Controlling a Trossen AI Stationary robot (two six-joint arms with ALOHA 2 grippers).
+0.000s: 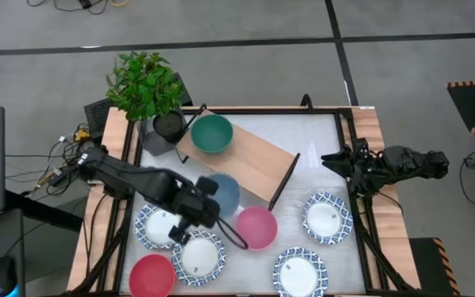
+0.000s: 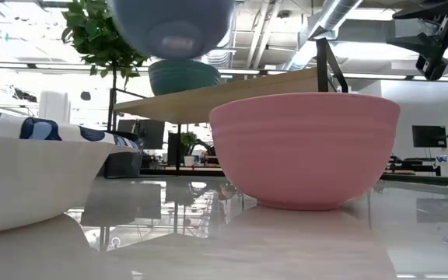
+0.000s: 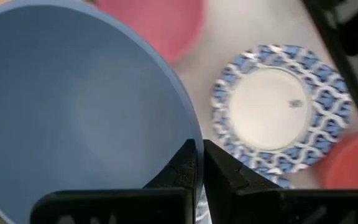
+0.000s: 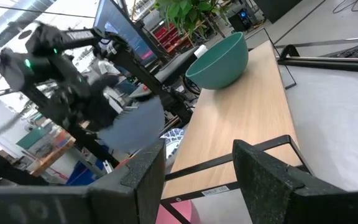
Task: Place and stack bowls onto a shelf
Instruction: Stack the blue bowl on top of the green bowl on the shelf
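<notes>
My left gripper (image 1: 202, 204) is shut on the blue bowl (image 1: 223, 191), which shows high up in the low view (image 2: 173, 27) and fills the left wrist view (image 3: 73, 112). It hangs over the table just in front of the shelf (image 1: 254, 157). A green bowl (image 1: 212, 133) stands on the shelf's left end. The pink bowl (image 1: 256, 227) and the red bowl (image 1: 151, 275) stand on the table. My right gripper (image 4: 197, 180) is open and empty, above the table's right edge (image 1: 345, 161). My left gripper pinches the blue bowl's rim (image 3: 190, 138) on the bowl's near side, one finger (image 3: 179, 171) inside the bowl and the other (image 3: 225, 174) outside. The bowl is lifted clear of the table, its base showing from below (image 2: 176, 39).
White bowls with blue patterned rims stand on the table: two under my left arm (image 1: 159, 224) (image 1: 199, 256), one at the front (image 1: 299, 272), one at the right (image 1: 328, 217). A potted plant (image 1: 148, 87) stands at the shelf's far left end.
</notes>
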